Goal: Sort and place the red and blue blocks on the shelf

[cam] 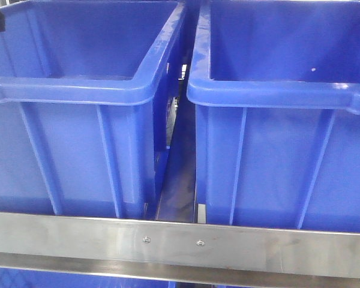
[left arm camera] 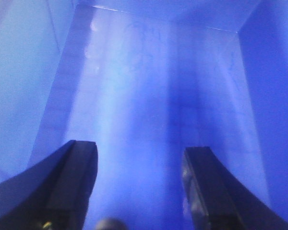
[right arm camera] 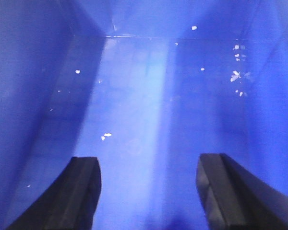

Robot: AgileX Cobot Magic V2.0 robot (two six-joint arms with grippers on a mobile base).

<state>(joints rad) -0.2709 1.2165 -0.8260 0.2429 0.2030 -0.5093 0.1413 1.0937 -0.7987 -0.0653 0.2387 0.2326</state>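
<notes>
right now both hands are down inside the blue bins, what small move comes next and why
Probably lift both out. The left hand and right hand are open and hold nothing, each over a bin floor with no block visible. The front view shows only two bins on the shelf rail, so the blocks must be sought elsewhere.

— Can you read any writing, label or number anywhere?

— No. The left bin (cam: 78, 120) and the right bin (cam: 282, 138) have plain moulded walls with no print on them.

— And the steel rail of the shelf (cam: 180, 243)?

— Bare metal with two small screws (cam: 146, 240), no stamp or sticker.

— Inside the bins, from the wrist views?

— Only pale specks (right arm camera: 105, 136) on the blue floor; they are not characters.
</notes>
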